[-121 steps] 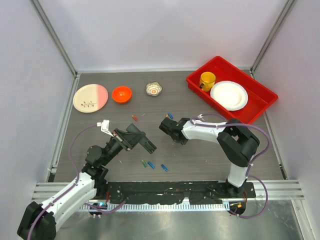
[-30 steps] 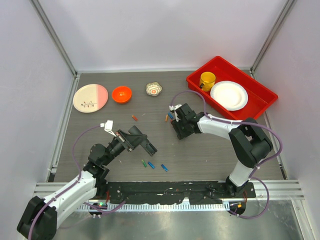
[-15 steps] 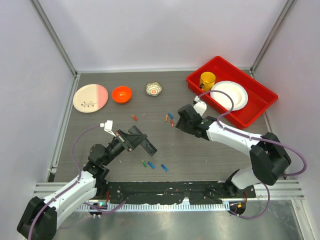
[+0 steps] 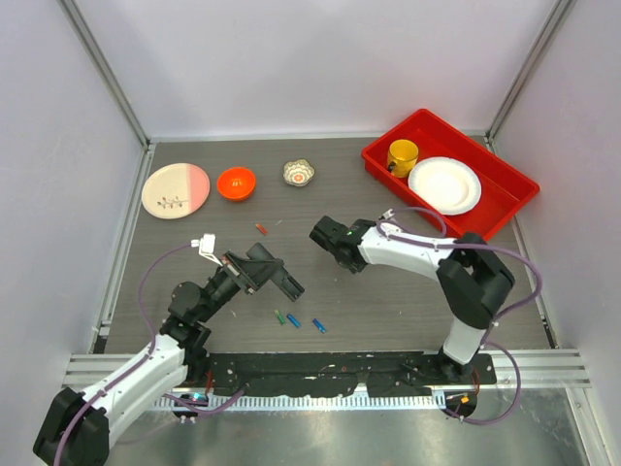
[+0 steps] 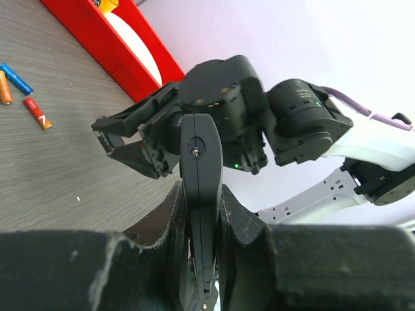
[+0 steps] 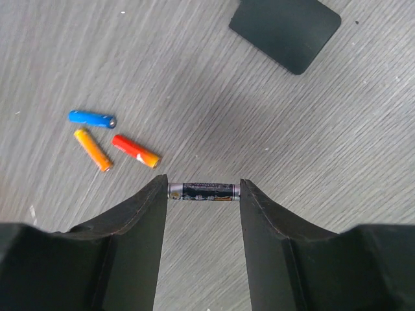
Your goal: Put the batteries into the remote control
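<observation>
Nearest my bases, a green battery [image 4: 279,316] and two blue batteries [image 4: 293,320] [image 4: 318,325] lie loose on the table [image 4: 388,301], close together. Just beyond them my left fingers [image 5: 176,214] are clamped on the remote control [image 5: 201,175], which sticks up edge-on between them, held off the table. Across from it my right fingers [image 6: 159,197] grip a dark battery [image 6: 203,191] by its two metal ends, so it spans the gap between them. Under that hand a blue battery [image 6: 92,118], an orange battery [image 6: 93,149] and a red battery [image 6: 135,150] lie near one another, and a flat black squarish piece [image 6: 285,27] lies further off. Another red battery [image 4: 261,229] lies alone. At the far side stand a pink-and-cream plate [image 4: 176,189], an orange bowl [image 4: 236,183], a small patterned cup [image 4: 299,173], and a red tray [image 4: 505,189] holding a yellow cup [image 4: 402,155] and a white plate [image 4: 444,184].
</observation>
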You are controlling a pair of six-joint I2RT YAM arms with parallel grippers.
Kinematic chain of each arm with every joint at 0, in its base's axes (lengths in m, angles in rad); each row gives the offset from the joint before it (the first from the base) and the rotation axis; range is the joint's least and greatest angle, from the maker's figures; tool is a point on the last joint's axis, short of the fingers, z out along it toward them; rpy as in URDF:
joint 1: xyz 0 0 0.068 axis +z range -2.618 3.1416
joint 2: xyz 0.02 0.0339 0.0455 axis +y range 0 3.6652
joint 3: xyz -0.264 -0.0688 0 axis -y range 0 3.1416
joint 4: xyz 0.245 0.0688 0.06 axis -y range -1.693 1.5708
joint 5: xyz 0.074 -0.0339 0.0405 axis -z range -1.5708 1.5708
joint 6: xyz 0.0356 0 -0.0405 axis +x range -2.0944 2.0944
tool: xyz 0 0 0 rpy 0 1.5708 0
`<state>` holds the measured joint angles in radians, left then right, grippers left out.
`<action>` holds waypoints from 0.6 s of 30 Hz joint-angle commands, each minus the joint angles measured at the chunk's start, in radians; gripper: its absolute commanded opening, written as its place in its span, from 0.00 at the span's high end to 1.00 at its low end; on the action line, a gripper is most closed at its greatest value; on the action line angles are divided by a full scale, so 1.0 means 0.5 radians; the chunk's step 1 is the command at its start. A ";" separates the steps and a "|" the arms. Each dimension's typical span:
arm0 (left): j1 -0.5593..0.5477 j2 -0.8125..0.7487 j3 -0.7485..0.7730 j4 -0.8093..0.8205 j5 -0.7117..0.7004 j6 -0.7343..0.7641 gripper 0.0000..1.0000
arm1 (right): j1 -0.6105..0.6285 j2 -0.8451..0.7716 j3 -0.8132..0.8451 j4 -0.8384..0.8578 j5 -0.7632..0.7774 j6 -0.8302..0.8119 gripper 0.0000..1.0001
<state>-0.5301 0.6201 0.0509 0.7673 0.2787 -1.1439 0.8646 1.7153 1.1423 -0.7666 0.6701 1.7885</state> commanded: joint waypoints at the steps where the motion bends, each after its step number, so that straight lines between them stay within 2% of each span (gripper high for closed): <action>1: -0.011 -0.028 -0.047 0.064 -0.027 0.014 1.00 | -0.008 0.149 0.136 -0.341 0.157 0.178 0.99; 7: -0.011 -0.050 -0.059 0.058 -0.027 0.011 1.00 | -0.039 0.275 0.133 -0.357 0.102 0.105 0.99; 10: -0.008 -0.059 -0.056 0.045 -0.027 0.014 1.00 | -0.051 0.275 0.108 -0.289 0.077 0.022 0.87; 11: -0.011 -0.059 -0.056 0.045 -0.027 0.014 1.00 | -0.051 0.275 0.102 -0.259 0.074 -0.024 0.79; 18: -0.011 -0.050 -0.056 0.036 -0.024 0.014 1.00 | -0.076 0.278 0.062 -0.182 -0.018 -0.135 0.66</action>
<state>-0.5301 0.6025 0.0509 0.7643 0.2752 -1.1439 0.8330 1.8652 1.1816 -0.8665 0.6540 1.7542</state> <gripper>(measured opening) 0.219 0.506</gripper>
